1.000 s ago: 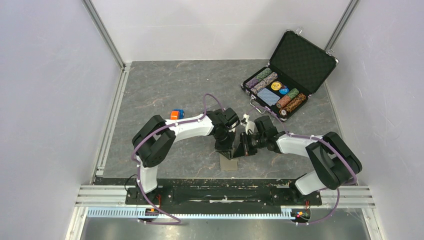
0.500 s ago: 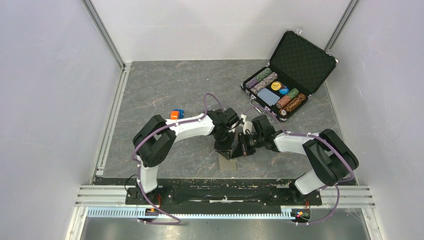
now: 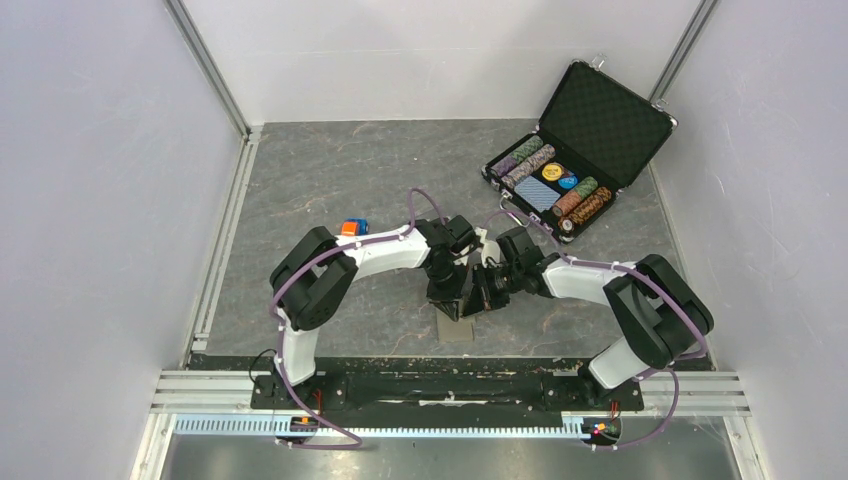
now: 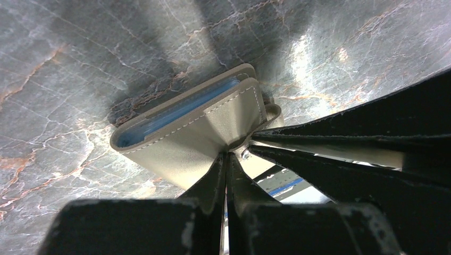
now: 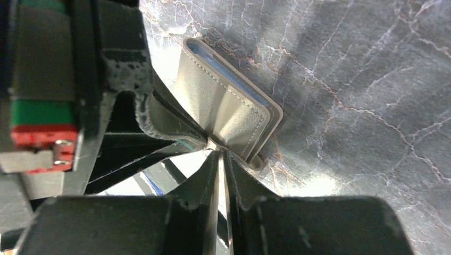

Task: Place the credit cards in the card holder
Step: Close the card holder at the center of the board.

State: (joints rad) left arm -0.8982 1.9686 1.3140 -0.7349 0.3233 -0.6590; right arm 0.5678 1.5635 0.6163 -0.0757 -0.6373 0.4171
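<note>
The card holder (image 4: 186,143) is a grey-taupe fold-over wallet with a pale blue inside, resting on the marbled table just in front of both arms (image 3: 458,328). My left gripper (image 4: 230,154) is shut on the corner of its outer flap. My right gripper (image 5: 218,151) is shut on the same corner region of the card holder (image 5: 223,109) from the other side. In the top view the two grippers meet tip to tip, left (image 3: 452,296) and right (image 3: 478,296). The credit cards are out of view; I cannot tell whether any sit inside the holder.
An open black poker-chip briefcase (image 3: 575,160) with several chip rows and a blue deck stands at the back right. A small orange and blue object (image 3: 354,229) lies behind the left arm. White walls close in the table on three sides.
The right arm's wrist has shifted slightly left, closer to the left gripper. Both grippers stay shut on the card holder, which has hardly moved.
</note>
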